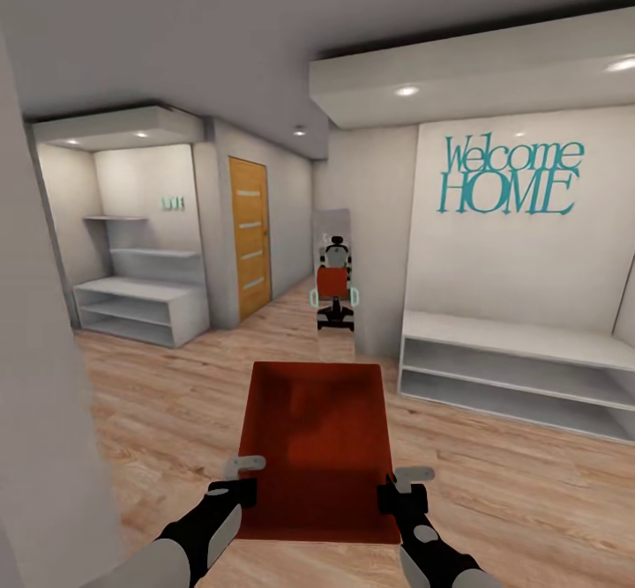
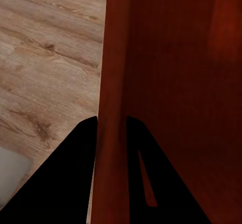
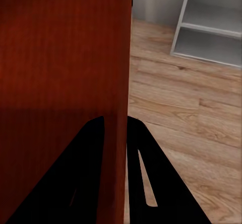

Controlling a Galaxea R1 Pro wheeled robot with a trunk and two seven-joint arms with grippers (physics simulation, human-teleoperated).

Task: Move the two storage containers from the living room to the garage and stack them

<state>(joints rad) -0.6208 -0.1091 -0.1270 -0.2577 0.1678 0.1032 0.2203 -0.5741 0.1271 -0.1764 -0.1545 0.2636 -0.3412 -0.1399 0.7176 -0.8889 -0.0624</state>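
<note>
There was one red box held up in front. Two grippers held it, the left gripper and the right gripper, one on each side wall. There were two white shelf units, one far on the left and one on the right. There was one wooden door. There was one mirror at the end of the hall. There was one blue sign with two words.
</note>
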